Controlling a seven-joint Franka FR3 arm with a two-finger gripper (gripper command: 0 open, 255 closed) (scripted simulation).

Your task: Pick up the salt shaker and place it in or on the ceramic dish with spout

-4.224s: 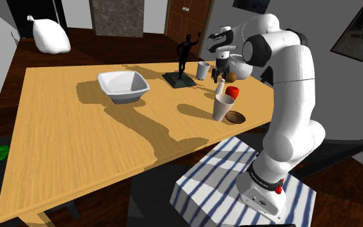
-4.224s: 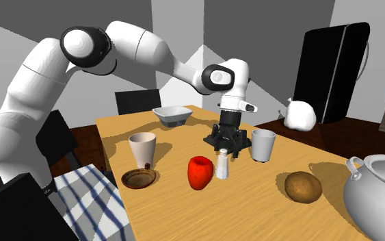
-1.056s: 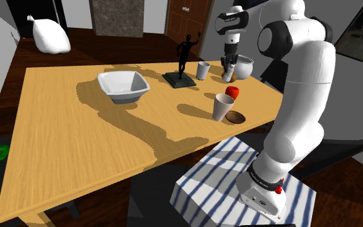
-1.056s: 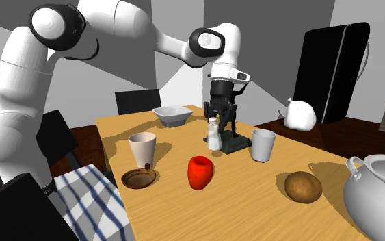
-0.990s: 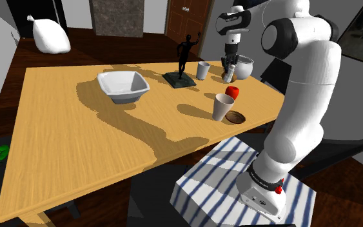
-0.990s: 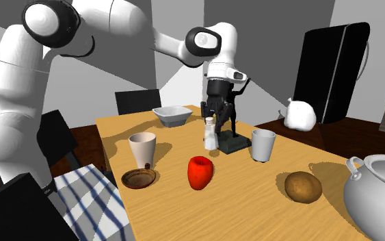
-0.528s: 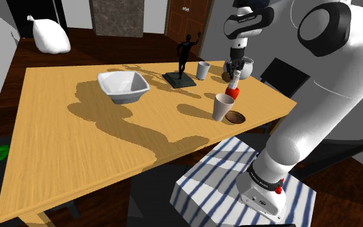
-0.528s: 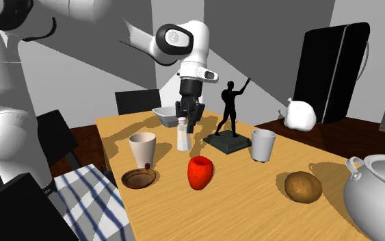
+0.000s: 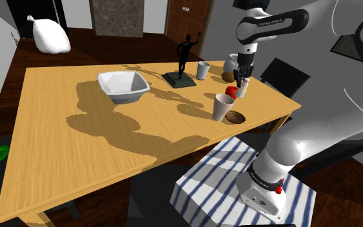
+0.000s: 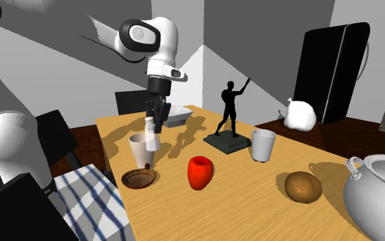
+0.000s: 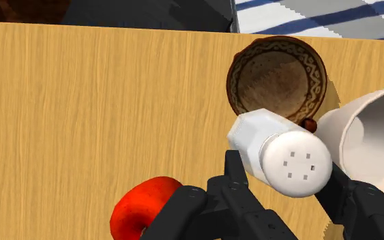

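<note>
My gripper [image 10: 156,118] is shut on a white salt shaker [image 10: 150,134], which hangs tilted in the air above the table. In the wrist view the shaker [image 11: 282,154] sits clasped between the fingers [image 11: 234,178], its holed cap facing the camera. Just beyond it lies a brown patterned dish [image 11: 277,75] with a small nub on its rim, near the table's edge. In the shoulder view the gripper [image 9: 240,78] hovers near the red apple [image 9: 231,93], with the brown dish [image 9: 236,117] a little nearer the stand.
A white cup [image 10: 142,149] stands to one side of the shaker, beside the brown dish [image 10: 139,178]. A black statue [image 10: 229,115], another white cup [image 10: 262,144], a potato [image 10: 303,186] and a grey pot [image 10: 381,193] share the table. A white square bowl [image 9: 123,86] sits farther off.
The arm has carried the shaker away from the statue, across the second exterior view to the left, until it hangs near the white cup and brown dish. The grip first closed on it, then stayed shut.
</note>
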